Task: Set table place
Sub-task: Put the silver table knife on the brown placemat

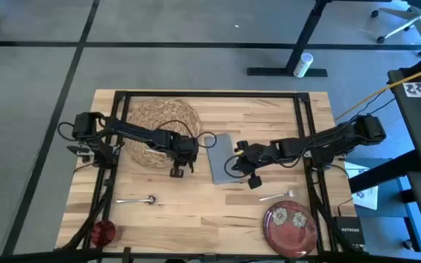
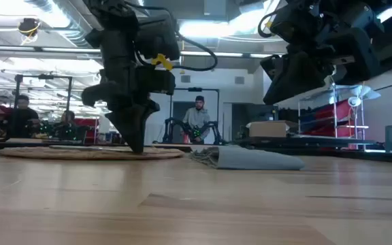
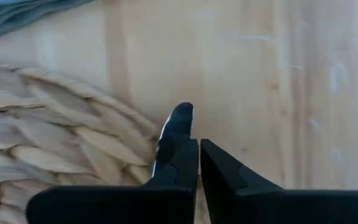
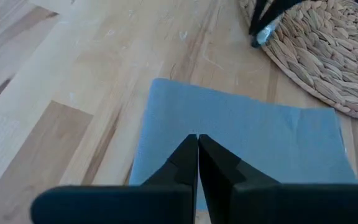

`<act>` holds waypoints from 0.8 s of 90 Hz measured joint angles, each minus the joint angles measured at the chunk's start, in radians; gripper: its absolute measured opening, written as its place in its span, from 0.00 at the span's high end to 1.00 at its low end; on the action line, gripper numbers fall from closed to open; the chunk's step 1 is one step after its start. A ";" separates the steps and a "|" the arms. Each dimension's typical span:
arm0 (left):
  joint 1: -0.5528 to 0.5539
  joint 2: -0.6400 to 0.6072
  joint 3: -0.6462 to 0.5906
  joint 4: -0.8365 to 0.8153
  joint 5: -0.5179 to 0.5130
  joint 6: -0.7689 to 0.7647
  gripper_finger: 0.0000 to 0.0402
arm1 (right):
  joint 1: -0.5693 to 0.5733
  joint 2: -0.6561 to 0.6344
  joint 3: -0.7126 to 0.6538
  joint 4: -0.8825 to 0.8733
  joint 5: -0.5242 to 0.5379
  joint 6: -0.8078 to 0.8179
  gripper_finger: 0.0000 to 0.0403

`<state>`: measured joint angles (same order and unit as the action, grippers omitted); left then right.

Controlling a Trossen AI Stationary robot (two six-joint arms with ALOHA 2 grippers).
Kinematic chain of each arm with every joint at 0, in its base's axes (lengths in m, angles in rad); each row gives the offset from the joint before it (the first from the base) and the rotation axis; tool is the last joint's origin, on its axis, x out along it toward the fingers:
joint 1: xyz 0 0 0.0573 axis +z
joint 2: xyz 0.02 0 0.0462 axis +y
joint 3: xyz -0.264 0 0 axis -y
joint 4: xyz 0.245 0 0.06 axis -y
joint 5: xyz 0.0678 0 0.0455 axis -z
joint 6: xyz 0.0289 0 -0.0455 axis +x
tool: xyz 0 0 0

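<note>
The round woven straw mat (image 1: 159, 123) lies flat at the table's far left. My left gripper (image 3: 197, 146) is shut and points down at the mat's near right rim (image 2: 138, 146). The gray napkin (image 1: 221, 157) lies flat right of the mat, one end rumpled (image 2: 206, 156). My right gripper (image 4: 197, 138) is shut and hangs well above the napkin, touching nothing. A spoon (image 1: 141, 199), a fork (image 1: 280, 195), the dark red plate (image 1: 291, 226) and the red cup (image 1: 102, 232) lie along the table's near side. My left gripper comes from above with its fingers pointing down. The shut fingertips (image 3: 179, 121) meet the mat's near right rim (image 3: 138, 127). I cannot tell whether any straw is caught between them. The mat lies flat on the table.
A black frame (image 1: 210, 93) runs along the table's far edge and down both sides. Bare wood (image 1: 210, 212) lies between the spoon and the fork. People and equipment show in the room beyond the table (image 2: 197, 116).
</note>
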<state>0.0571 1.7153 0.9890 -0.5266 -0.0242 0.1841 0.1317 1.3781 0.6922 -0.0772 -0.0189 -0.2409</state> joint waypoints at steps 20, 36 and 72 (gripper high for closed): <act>0.024 0.000 0.000 0.008 0.002 0.015 1.00 | 0.000 0.000 0.000 0.000 0.000 0.000 1.00; 0.039 0.000 0.000 0.012 0.002 0.026 1.00 | 0.000 0.000 0.000 0.000 0.000 0.000 1.00; 0.088 0.000 0.000 0.018 0.005 0.047 1.00 | 0.000 0.000 0.000 0.000 0.000 0.000 1.00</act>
<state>0.1450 1.7153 0.9886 -0.5090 -0.0194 0.2308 0.1316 1.3781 0.6922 -0.0776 -0.0189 -0.2409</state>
